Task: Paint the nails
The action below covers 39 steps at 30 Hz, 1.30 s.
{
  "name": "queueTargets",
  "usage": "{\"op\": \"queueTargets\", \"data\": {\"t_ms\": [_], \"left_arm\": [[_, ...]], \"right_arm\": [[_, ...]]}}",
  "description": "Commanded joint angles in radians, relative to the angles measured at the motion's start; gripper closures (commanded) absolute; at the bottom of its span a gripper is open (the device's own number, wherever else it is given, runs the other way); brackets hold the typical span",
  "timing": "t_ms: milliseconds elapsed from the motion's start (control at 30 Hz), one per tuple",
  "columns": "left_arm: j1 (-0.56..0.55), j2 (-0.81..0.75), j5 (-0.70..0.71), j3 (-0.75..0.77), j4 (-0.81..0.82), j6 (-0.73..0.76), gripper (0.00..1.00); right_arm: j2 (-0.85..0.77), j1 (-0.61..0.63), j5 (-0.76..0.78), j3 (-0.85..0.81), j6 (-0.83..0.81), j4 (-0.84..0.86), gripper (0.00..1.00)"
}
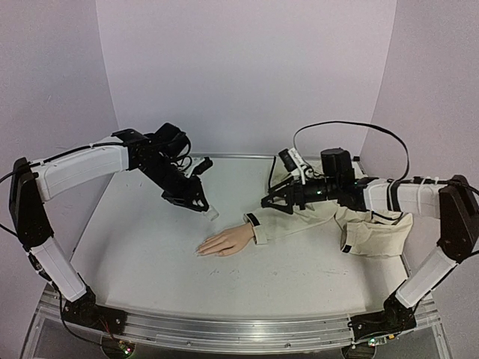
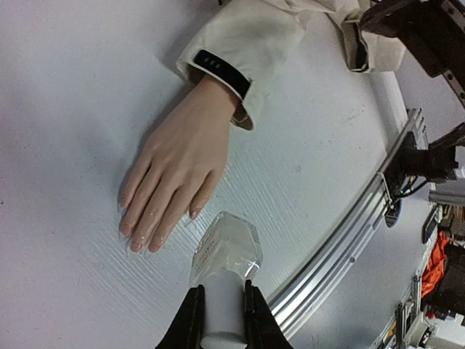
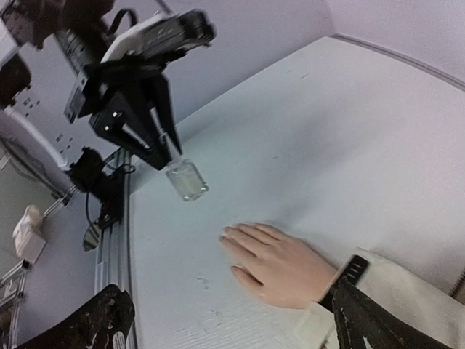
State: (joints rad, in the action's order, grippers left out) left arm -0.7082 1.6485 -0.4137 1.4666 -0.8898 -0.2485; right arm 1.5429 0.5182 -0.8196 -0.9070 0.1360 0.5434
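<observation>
Closest to the lens in the left wrist view, the left gripper (image 2: 221,292) has both fingers clamped on the white cap of a small clear bottle (image 2: 227,247), which it holds tilted with its glass body pointing away from the camera.

Just past the bottle are the nails (image 2: 136,246), tiny and faintly pink at the tips of a pale mannequin hand (image 2: 178,156). That hand lies palm down near the middle of the white table (image 2: 65,109), with its fingers stretched out and slightly spread toward the left arm's side. The right wrist view shows the bottle hanging above the table, near the fingertips but apart from them.

At the wrist, the hand comes out of a beige sleeve (image 2: 251,40) whose cuff carries a black band (image 2: 221,69). The rest of the sleeve lies crumpled toward the right arm.

Above the cuff hovers the right gripper (image 1: 266,203), its fingers spread wide apart and holding nothing.

An aluminium rail (image 1: 224,333) runs along the near edge of the table, and lilac walls (image 1: 247,75) enclose the scene.
</observation>
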Motion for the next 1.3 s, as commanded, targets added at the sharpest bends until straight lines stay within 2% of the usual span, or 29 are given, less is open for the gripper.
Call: {"op": "queueTargets", "data": {"t_ms": [0, 333, 500, 633, 1067, 1267], "left_arm": [[-0.004, -0.034, -0.164, 0.061, 0.002, 0.118, 1.0], [-0.007, -0.096, -0.272, 0.033, 0.004, 0.169, 1.0], [-0.007, -0.101, -0.269, 0.028, 0.005, 0.164, 1.0], [-0.007, -0.097, -0.27, 0.029, 0.005, 0.164, 1.0], [-0.008, -0.094, -0.275, 0.014, 0.005, 0.16, 1.0], [-0.008, -0.095, -0.276, 0.01, 0.005, 0.16, 1.0]], "right_arm": [[0.089, 0.109, -0.141, -0.111, -0.041, 0.118, 0.06], [0.281, 0.226, -0.249, -0.24, -0.048, 0.187, 0.21], [0.341, 0.259, -0.274, -0.3, -0.054, 0.188, 0.39], [0.362, 0.273, -0.273, -0.319, -0.053, 0.199, 0.49], [0.375, 0.296, -0.248, -0.322, -0.005, 0.291, 0.62], [0.381, 0.298, -0.252, -0.325, 0.004, 0.303, 0.75]]}}
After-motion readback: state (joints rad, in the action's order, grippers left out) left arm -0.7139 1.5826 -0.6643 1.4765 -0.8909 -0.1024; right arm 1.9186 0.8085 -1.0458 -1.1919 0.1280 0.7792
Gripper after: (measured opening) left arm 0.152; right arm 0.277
